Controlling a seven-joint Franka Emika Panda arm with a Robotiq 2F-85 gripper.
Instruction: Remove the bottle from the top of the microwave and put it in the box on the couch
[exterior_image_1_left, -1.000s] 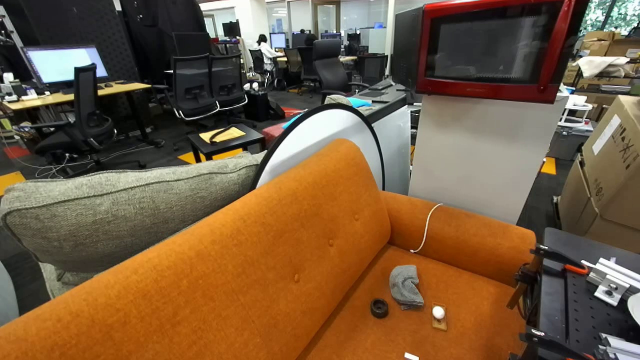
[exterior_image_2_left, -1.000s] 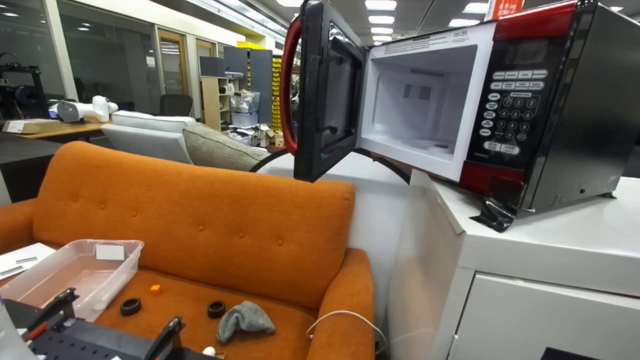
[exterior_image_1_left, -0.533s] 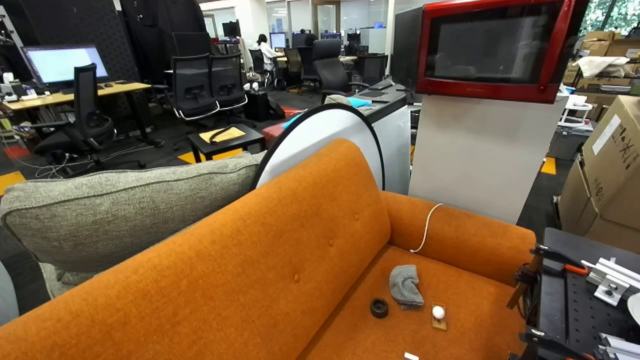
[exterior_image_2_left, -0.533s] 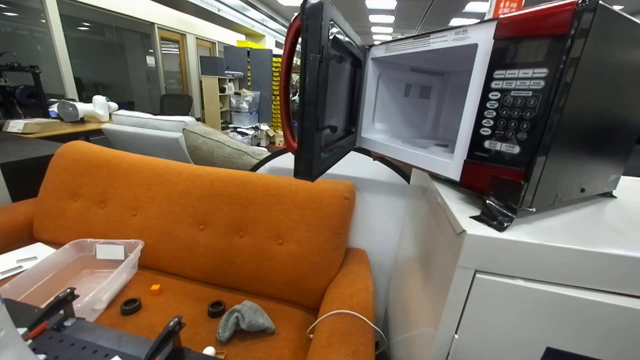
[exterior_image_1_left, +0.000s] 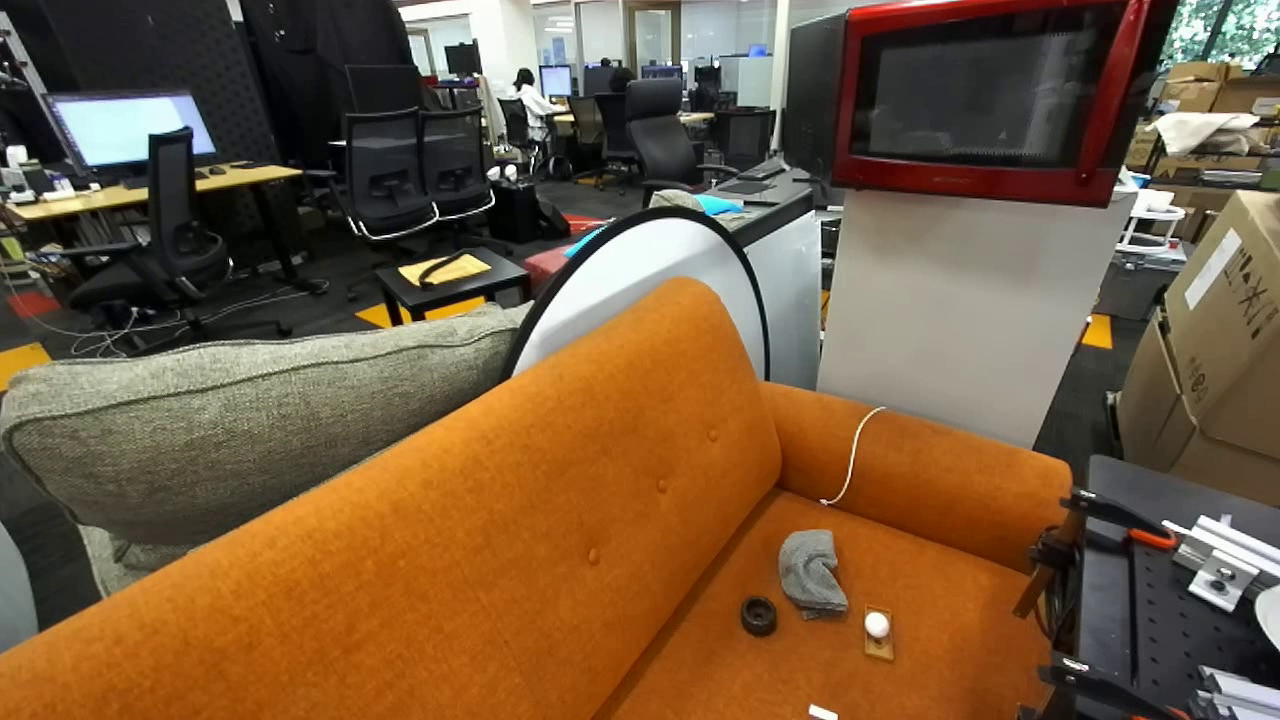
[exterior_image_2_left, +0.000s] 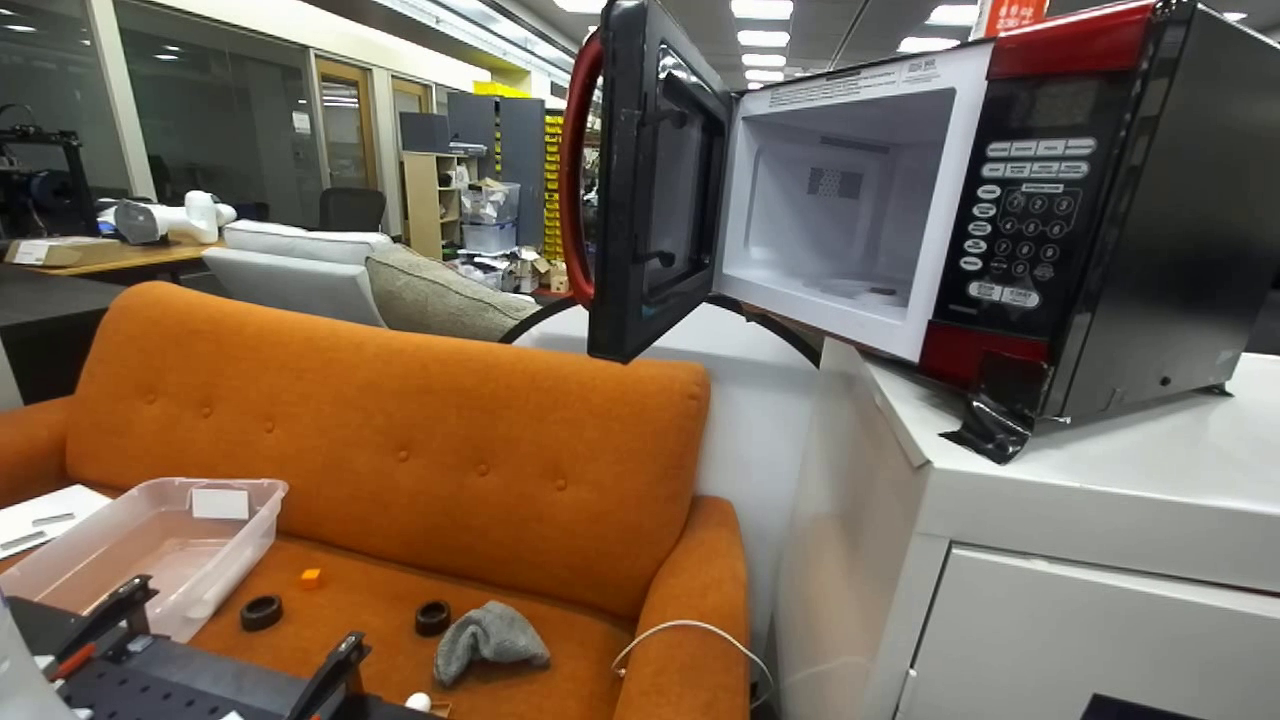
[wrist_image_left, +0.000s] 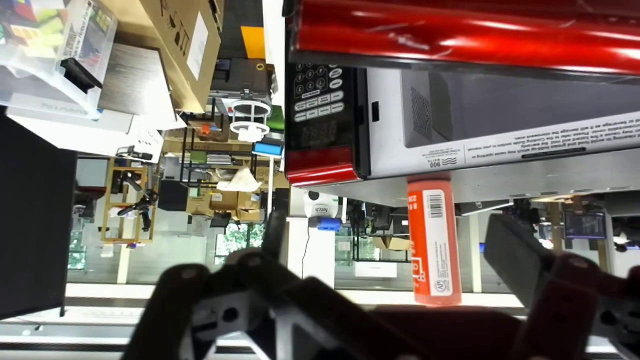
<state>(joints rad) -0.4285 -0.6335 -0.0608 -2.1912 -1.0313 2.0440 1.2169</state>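
The wrist picture stands upside down. The orange-red bottle (wrist_image_left: 434, 242) with a white label strip stands upright on top of the microwave (wrist_image_left: 322, 167). Its lower part also shows at the top edge of an exterior view (exterior_image_2_left: 1012, 14). My gripper (wrist_image_left: 392, 240) is open and empty, its fingers spread left and right of the bottle in the picture and apart from it. The microwave shows in both exterior views (exterior_image_1_left: 985, 185) (exterior_image_2_left: 1030, 345), door open. The clear plastic box (exterior_image_2_left: 255, 540) sits on the orange couch (exterior_image_2_left: 400, 400); the couch also shows in an exterior view (exterior_image_1_left: 500, 480).
The open microwave door (exterior_image_2_left: 660, 200) juts toward the couch. The microwave stands on a pale cabinet (exterior_image_2_left: 1100, 490). A grey cloth (exterior_image_2_left: 490, 640), black rings (exterior_image_2_left: 261, 613) and a small orange block (exterior_image_2_left: 311, 578) lie on the couch. A black perforated table with clamps (exterior_image_1_left: 1170, 600) stands before it.
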